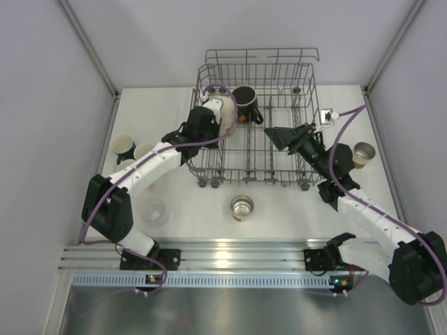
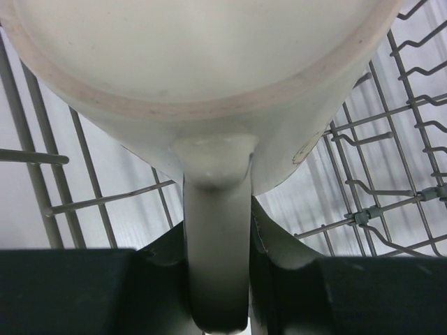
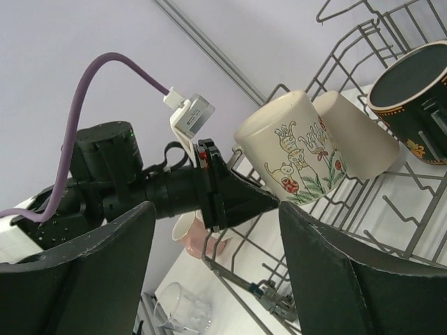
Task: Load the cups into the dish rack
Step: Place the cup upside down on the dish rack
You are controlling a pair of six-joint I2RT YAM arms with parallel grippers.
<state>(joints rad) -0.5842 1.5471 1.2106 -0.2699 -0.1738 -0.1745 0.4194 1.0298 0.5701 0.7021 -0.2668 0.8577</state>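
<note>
Only the left wrist view showed us the grip itself: the left pincer (image 2: 216, 293) was clamped on the handle of the cream mug (image 2: 209, 70), whose body filled the frame above the dark fingers (image 2: 63, 293). Only the right wrist view gave us the cat drawing on that mug, a plain cream cup (image 3: 356, 136) just behind it and the black mug (image 3: 412, 98) beyond. From above, the held mug sat at the far left of the dish rack (image 1: 279, 65). The right pincer (image 1: 281, 135) hung over the rack's middle with its jaws apart and nothing between them. A steel cup (image 1: 242, 206) and a clear cup (image 1: 154, 211) stood on the table (image 1: 293, 209) before the rack.
</note>
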